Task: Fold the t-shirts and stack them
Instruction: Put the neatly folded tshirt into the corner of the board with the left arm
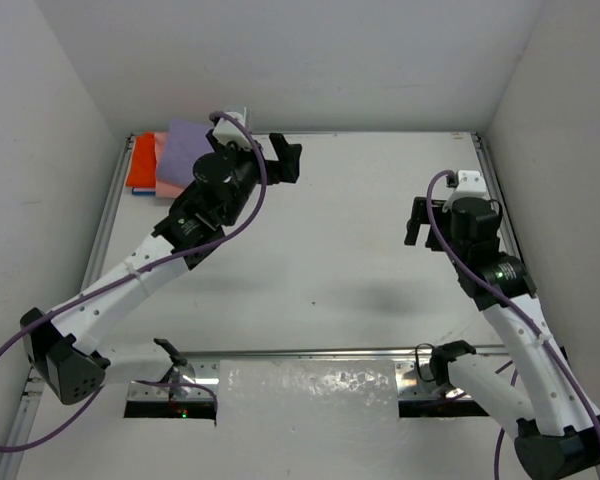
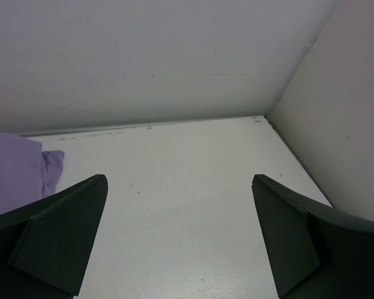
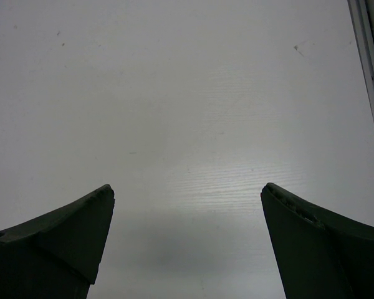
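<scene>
- Far-left corner of the table [image 1: 360, 260]: t-shirts piled together, with the orange-red shirt [image 1: 140, 160] leftmost, the salmon-pink shirt [image 1: 164, 172] next, and the lavender shirt [image 1: 188, 145] overlapping the pink.
- Just right of the pile: left gripper [image 2: 177, 184], jaws spread wide and grasping nothing, hovering over bare tabletop, pointed at the back wall [image 2: 143, 56].
- Far right, well apart from the shirts: right gripper [image 3: 187, 193], jaws likewise released, nothing between them, only white tabletop beneath.
</scene>
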You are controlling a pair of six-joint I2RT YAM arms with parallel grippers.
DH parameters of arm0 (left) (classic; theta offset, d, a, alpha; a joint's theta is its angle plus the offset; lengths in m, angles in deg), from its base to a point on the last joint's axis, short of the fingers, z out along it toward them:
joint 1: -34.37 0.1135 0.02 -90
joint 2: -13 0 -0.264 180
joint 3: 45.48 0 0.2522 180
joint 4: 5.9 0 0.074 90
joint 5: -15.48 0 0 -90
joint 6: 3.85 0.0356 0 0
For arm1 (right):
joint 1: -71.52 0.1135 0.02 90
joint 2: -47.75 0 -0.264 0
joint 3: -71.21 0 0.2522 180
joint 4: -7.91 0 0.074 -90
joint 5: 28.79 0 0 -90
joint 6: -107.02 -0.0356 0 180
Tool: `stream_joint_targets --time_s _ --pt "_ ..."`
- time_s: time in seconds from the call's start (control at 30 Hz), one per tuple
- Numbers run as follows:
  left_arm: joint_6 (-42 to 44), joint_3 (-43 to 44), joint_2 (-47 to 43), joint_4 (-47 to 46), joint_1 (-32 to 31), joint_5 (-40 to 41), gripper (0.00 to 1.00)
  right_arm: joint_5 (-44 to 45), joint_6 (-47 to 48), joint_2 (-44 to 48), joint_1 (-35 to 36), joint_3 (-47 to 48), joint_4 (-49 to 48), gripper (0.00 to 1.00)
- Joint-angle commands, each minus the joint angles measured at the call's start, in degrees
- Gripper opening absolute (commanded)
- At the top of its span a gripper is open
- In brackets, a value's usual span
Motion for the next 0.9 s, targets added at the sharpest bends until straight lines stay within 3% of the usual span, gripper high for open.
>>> stream_joint_targets --time_s 0.0,0.87 --pt "-0.66 2.75 0.64 -2.62 0.64 -0.79 1.00 -0.76 0.70 -0.61 0.22 0.10 -2.63 0.99" --pt "-2.77 2.58 3.46 -3.06 0.64 -3.07 1.00 -1.81 0.08 -3.60 0.22 1.34 -3.95 0.99"
